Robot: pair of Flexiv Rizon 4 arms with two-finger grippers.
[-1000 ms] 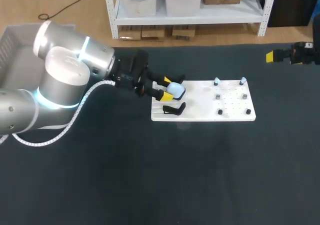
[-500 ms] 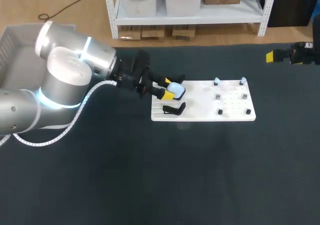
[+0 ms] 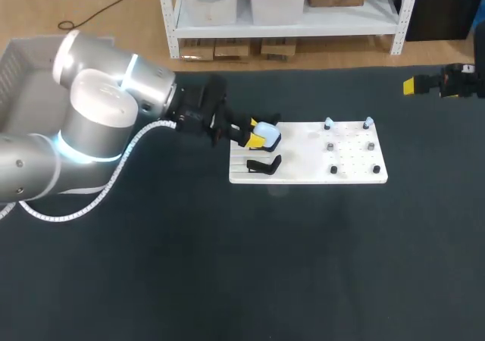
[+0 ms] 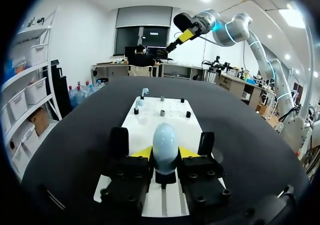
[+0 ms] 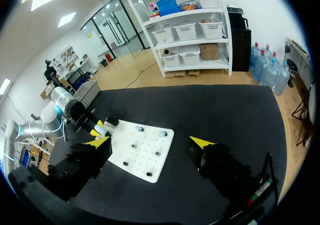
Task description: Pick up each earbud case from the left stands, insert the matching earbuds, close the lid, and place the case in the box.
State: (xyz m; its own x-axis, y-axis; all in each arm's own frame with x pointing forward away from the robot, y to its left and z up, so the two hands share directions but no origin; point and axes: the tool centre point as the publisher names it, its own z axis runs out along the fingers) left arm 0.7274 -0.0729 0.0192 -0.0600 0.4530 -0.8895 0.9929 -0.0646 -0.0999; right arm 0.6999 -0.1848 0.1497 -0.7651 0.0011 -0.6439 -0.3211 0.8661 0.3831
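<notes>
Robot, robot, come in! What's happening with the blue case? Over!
Left gripper shut on pale blue earbud case, at white board's left end. Right gripper open, empty, far from board. Black stand beside case, nothing seen blocking.

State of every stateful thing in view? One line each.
earbud case, lid closed, gripped
left end effector, shut on the earbud case
right end effector, open, empty
black stand, empty
earbuds, two standing on white board pegs, not inserted
</notes>
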